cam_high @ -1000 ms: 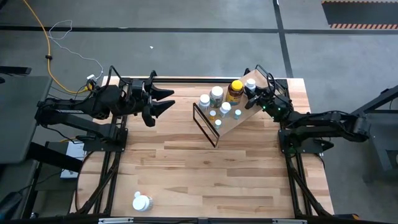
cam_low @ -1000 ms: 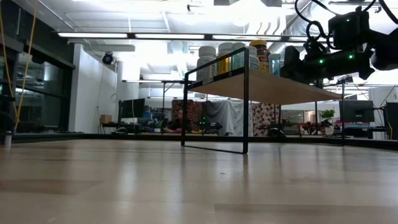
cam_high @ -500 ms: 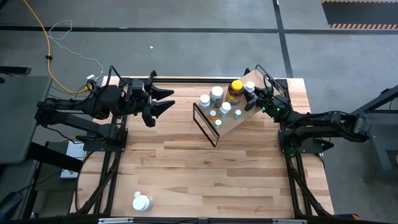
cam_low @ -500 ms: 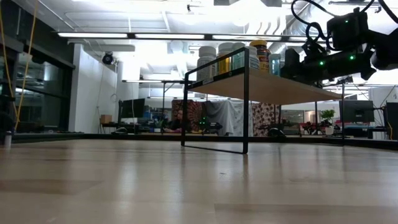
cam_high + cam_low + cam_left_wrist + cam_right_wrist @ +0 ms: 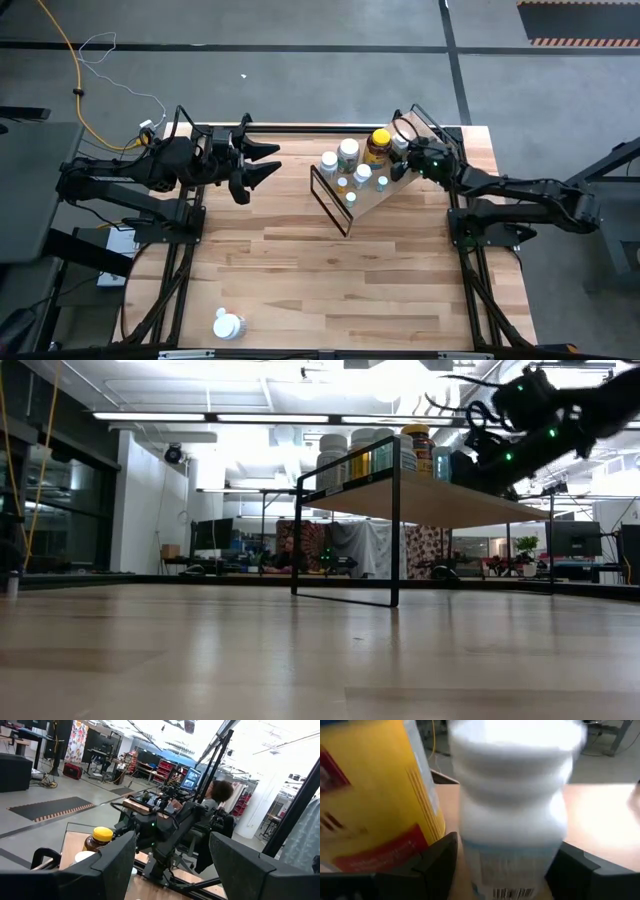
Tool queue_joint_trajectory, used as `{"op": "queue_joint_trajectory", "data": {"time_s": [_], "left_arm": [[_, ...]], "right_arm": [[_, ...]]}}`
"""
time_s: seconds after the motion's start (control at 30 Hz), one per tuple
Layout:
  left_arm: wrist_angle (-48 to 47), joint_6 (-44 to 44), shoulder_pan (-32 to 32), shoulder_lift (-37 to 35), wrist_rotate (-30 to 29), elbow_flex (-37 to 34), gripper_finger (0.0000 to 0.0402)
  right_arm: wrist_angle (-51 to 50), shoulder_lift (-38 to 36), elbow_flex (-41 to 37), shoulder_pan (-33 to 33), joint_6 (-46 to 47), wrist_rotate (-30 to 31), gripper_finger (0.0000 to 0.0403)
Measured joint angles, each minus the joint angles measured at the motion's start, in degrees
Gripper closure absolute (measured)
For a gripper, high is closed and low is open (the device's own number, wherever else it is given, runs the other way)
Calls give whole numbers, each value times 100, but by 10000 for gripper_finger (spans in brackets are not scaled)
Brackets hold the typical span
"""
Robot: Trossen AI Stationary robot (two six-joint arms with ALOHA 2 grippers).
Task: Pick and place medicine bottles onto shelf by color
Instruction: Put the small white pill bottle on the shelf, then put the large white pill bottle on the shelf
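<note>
The light-wood shelf (image 5: 378,196) with black wire ends stands at the table's far right. It carries several white bottles (image 5: 347,150) and an amber bottle with a yellow cap (image 5: 379,142). My right gripper (image 5: 404,160) is over the shelf's right end, open around a white bottle (image 5: 512,820) right beside the amber bottle (image 5: 370,805). My left gripper (image 5: 265,162) hovers open and empty at the far left, its fingers (image 5: 112,865) spread in the left wrist view. Another white bottle (image 5: 228,325) lies on its side at the table's near left. My right gripper has the white bottle's body (image 5: 470,865) below its cap loosely between the two open fingers (image 5: 437,862). The fingers come roughly level from the table's right side. The bottle stays upright. Its base is out of the frame, so I cannot tell whether it stands on the shelf board.
The shelf stands slantwise to the table edges, its near wire end (image 5: 330,200) toward the table's middle. The bottles on it stand close together. Bare wooden tabletop (image 5: 330,280) lies in the middle and near part. The low view shows the shelf's top board (image 5: 420,500) raised above the table.
My right gripper has opened wider and tilted, almost in place, keeping the white bottle between its fingers. In the low view the right arm has tipped, its wrist now higher than its fingers.
</note>
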Motion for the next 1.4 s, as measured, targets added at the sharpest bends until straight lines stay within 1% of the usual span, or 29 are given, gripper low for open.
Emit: {"op": "queue_joint_trajectory", "data": {"time_s": [0.17,0.3,0.53,0.7,0.83,0.93,1.03,1.1,1.17,1.27,1.33,1.4], "left_arm": [[-1,41,0,0,1,0,161],[-1,101,0,0,2,0,161],[1,101,0,0,2,0,161],[1,101,0,0,2,0,161],[1,100,0,0,11,0,161],[0,101,1,-3,184,0,161],[-27,86,1,-70,536,1,161],[-66,61,0,-130,727,4,161],[-179,-39,-2,-185,821,4,161],[-394,-193,-2,-267,835,4,161],[-508,-213,0,-322,833,4,161],[-589,-220,0,-365,833,4,161]], "right_arm": [[-1219,-191,608,0,-263,-4,148],[-1783,-417,857,0,-256,-126,148],[-2711,-948,894,0,300,-415,148],[-3226,-1538,894,0,678,-866,148],[-3574,-2155,894,0,1015,-1216,148],[-3713,-2635,894,0,1367,-1601,148],[-3439,-3071,894,0,1923,-2262,148],[-2960,-3253,894,23,2320,-2769,148],[-2323,-3317,896,127,2671,-3061,148],[-1243,-3241,899,408,2861,-3093,148],[-612,-3089,905,651,2810,-2907,148],[-141,-2868,905,910,2560,-2704,148]]}}
